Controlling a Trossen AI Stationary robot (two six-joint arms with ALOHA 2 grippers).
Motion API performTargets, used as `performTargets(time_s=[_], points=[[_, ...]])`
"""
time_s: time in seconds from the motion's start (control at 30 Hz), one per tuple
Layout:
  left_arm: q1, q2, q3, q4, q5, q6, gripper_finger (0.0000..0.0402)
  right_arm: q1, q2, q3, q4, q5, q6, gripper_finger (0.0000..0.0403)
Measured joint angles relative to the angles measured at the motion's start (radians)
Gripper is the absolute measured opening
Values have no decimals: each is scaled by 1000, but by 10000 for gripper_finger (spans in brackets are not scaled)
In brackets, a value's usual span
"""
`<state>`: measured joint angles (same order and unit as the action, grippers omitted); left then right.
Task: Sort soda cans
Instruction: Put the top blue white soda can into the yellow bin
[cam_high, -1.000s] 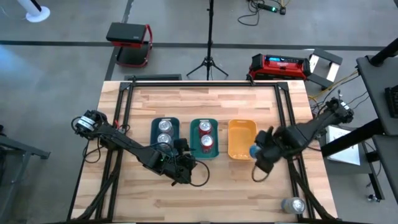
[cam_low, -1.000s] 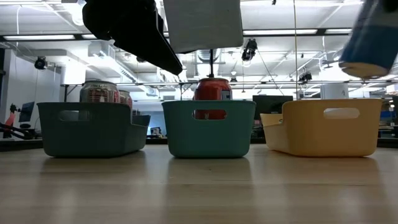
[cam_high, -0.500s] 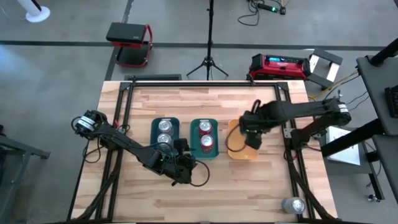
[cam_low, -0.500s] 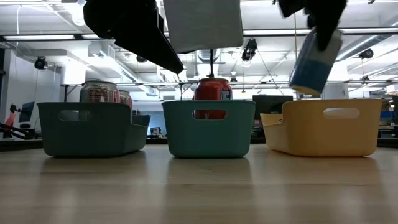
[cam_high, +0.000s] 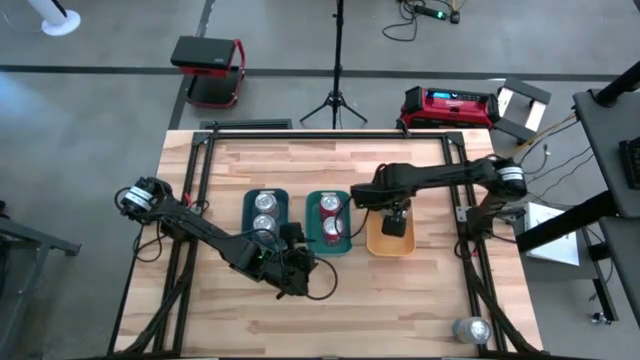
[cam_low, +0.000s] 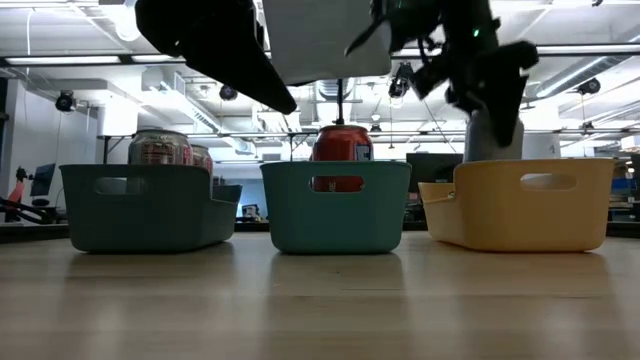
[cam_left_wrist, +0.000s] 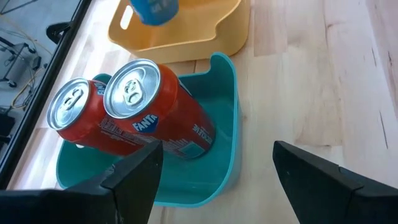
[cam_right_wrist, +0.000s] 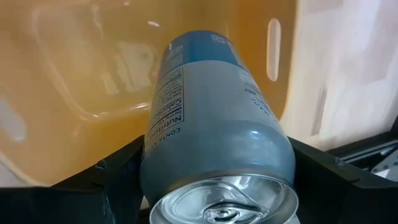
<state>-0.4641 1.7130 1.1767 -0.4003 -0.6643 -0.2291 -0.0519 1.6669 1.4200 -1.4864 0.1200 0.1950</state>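
High view shows you the wooden table (cam_high: 300, 310) with three trays in a row near its middle: a dark teal tray (cam_high: 247, 222) on the left, a green tray (cam_high: 311, 222) in the middle and an orange tray (cam_high: 375, 240) on the right.

The right arm reaches across from the right edge of the table. Its gripper (cam_high: 394, 222) hangs over the orange tray and is clamped on a bluish can (cam_right_wrist: 217, 130). Check the right wrist view: both dark fingers (cam_right_wrist: 93, 186) press the sides of this can, and the can points into the orange tray. In the low view the can (cam_low: 490, 135) stands above the tray rim, with its lower end at or just behind the rim; you cannot tell whether it touches the tray floor.

The left arm lies across the front left part of the table. Its gripper (cam_left_wrist: 214, 168) sits just in front of the green tray, with its fingers spread apart and nothing between them.

Note the can positions:
- Two silver cans (cam_high: 264, 210) stand in the dark teal tray, one behind the other.
- Two red cans (cam_left_wrist: 130, 115) stand touching in the green tray; the left wrist view shows both tops.
- One loose silver can (cam_high: 470, 329) stands at the front right corner of the table, well apart from the trays.
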Motion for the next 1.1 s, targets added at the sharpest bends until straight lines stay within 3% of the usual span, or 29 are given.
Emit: performTargets(time_s=[0.47, 1.1], points=[[-2, 0, 0, -26, 2, -24, 288, -58, 136, 0, 19, -24, -110, 317], [-5, 0, 0, -33, 4, -42, 288, -64, 109, 52, 26, -22, -88, 342]])
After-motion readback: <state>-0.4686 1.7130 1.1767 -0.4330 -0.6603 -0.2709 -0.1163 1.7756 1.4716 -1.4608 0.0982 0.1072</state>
